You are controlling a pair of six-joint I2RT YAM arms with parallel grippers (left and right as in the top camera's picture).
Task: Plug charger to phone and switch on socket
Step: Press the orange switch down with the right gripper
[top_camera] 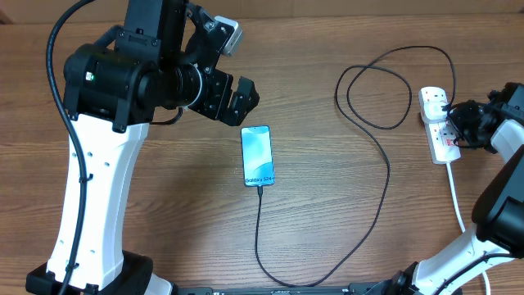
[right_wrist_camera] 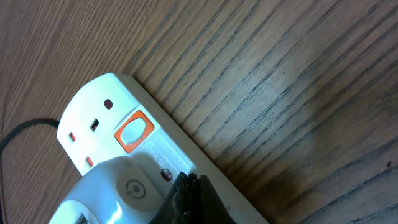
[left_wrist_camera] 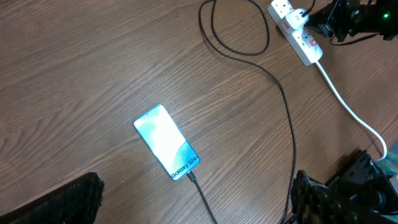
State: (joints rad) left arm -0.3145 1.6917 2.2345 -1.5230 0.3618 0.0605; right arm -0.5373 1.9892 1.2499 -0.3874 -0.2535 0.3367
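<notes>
Phone (top_camera: 256, 156) lit blue, charger (top_camera: 381, 190) plugged in; left claw (top_camera: 237, 100) spread; right claw (top_camera: 453, 119) at socket (top_camera: 440, 138), shut.

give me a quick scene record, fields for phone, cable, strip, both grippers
phone: flat on table, screen lit
charger cable: tip in phone's bottom end, other end runs to power strip
power strip: right side, white adapter plugged in
left gripper: open, empty, beside phone's top end
right gripper: at power strip, shut

Blue phone (top_camera: 256, 156), blk charger (top_camera: 381, 188), wht socket (top_camera: 446, 150) w/ red switch (right_wrist_camera: 134, 132).
</notes>
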